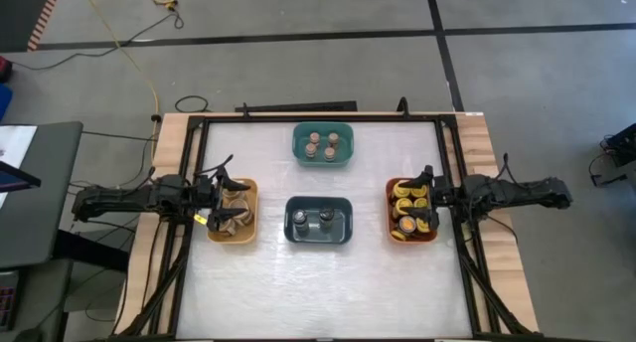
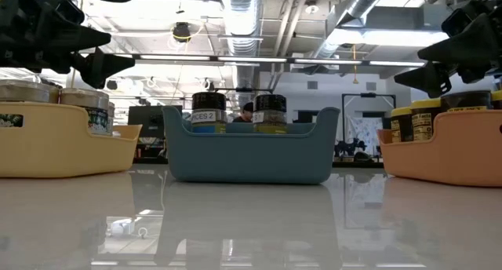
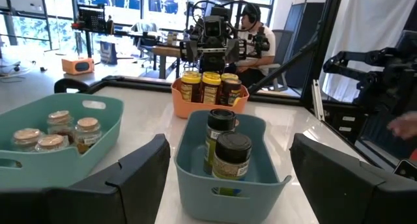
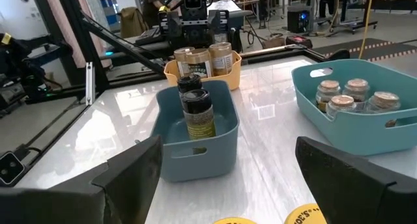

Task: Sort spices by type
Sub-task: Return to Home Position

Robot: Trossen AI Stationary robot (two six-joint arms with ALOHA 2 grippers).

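The spices stand upright in four bins on the white table. Wide tan-topped jars (image 1: pixel 237 205) fill the yellow bin (image 1: pixel 250 188) at the left. Small brown-topped jars (image 1: pixel 322 144) are in the teal bin (image 1: pixel 300 133) at the far middle. Two dark-lidded jars (image 1: pixel 314 220) sit in the dark-blue bin (image 1: pixel 343 205) at the centre. Yellow-lidded jars (image 1: pixel 404 205) are in the orange bin (image 1: pixel 392 223) at the right. My left gripper (image 1: pixel 229 195) hovers open above the yellow bin. My right gripper (image 1: pixel 426 198) hovers open above the orange bin. Both point level toward the table's middle.
A dark frame (image 1: pixel 298 118) runs around the table's edges. The near half of the tabletop (image 1: pixel 318 292) is bare. A person (image 3: pixel 253 28) sits beyond the table's right side, behind the right arm. In the low view the grippers (image 2: pixel 86 54) (image 2: pixel 451 62) hang above the outer bins.
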